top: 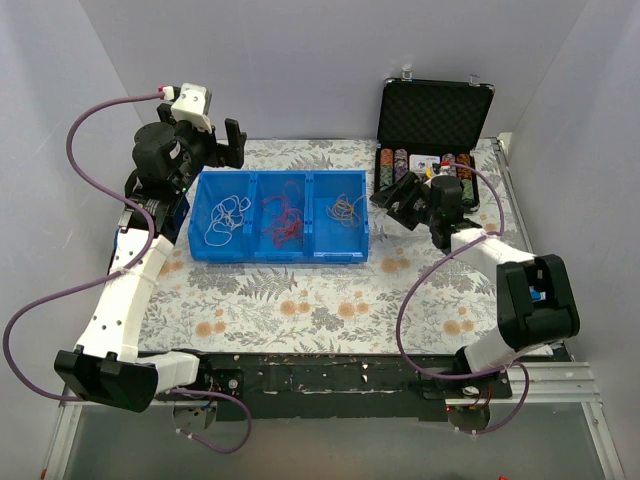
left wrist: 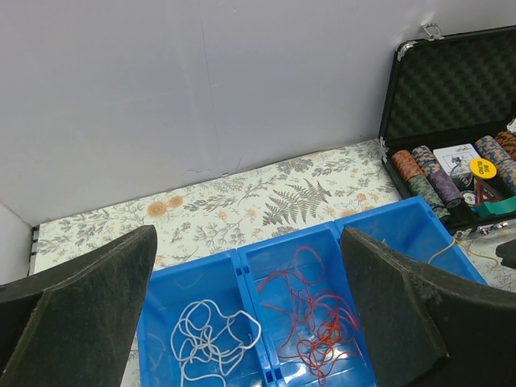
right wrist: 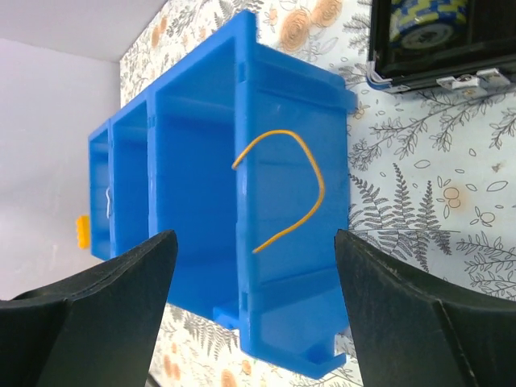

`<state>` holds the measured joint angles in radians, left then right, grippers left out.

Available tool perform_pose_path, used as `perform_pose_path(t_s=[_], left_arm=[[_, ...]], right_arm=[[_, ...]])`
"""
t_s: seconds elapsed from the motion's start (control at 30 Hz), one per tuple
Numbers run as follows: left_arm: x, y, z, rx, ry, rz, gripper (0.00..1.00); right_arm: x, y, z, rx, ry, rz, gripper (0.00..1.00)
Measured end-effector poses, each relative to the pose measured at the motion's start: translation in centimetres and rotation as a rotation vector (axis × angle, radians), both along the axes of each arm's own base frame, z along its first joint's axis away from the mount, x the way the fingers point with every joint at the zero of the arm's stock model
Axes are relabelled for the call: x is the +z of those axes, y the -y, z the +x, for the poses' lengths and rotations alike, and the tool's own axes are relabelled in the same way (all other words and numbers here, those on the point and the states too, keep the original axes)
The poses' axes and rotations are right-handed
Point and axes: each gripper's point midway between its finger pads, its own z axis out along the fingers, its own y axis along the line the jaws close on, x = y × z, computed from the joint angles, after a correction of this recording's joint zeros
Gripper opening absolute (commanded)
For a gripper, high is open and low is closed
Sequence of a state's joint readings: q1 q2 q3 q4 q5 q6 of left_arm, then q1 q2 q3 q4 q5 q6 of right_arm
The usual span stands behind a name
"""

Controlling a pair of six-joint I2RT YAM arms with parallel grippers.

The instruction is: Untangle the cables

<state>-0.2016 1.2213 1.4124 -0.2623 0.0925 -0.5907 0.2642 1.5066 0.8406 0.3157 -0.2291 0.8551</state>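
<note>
Seen from above, a table (top: 300,300) under a cloth printed with ferns and orange flowers carries everything else. At its middle sits a long blue bin (top: 280,252) split into three compartments side by side. Behind and to the right of it, a black case (top: 436,110) stands open with its foam-lined lid upright, and rows of striped poker chips (top: 400,162) lie in its base. The left gripper (left wrist: 248,242) hovers above the bin's left end with its jaws spread wide and nothing between them. The right gripper (right wrist: 254,242) faces the bin's right end, near the case, equally wide and holding nothing. The cables lie sorted by colour, one colour to a compartment and none touching another. A white cable (top: 228,215) curls in loose loops in the left one. A red cable (top: 282,218) sprawls in a looser scribble in the middle one. An orange-yellow cable (top: 347,210) is in the right one, and from the right wrist one thin loop of it seems to drape over the bin's end wall. A round yellow sticker (left wrist: 482,168) among the chips bears dark print too small to read.
</note>
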Motion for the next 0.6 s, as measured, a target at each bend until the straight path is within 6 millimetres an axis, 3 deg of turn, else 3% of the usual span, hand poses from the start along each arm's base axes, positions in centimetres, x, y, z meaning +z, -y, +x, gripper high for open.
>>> perform_pose_path(t_s=[0.13, 0.3, 0.47, 0.6], left_arm=[[0.0, 0.0, 0.0, 0.000, 0.000, 0.000, 0.98], [0.0, 0.0, 0.0, 0.000, 0.000, 0.000, 0.98], [0.0, 0.0, 0.0, 0.000, 0.000, 0.000, 0.98], [0.0, 0.0, 0.0, 0.000, 0.000, 0.000, 0.98]], right_arm=[[-2.3, 0.1, 0.6, -0.009, -0.119, 0.115, 0.84], [-5.4, -0.3, 0.3, -0.018, -0.267, 0.202, 0.71], [-4.5, -1.1, 0.5, -0.002, -0.269, 0.271, 0.50], [-3.5, -1.3, 1.0, 0.002, -0.240, 0.307, 0.26]])
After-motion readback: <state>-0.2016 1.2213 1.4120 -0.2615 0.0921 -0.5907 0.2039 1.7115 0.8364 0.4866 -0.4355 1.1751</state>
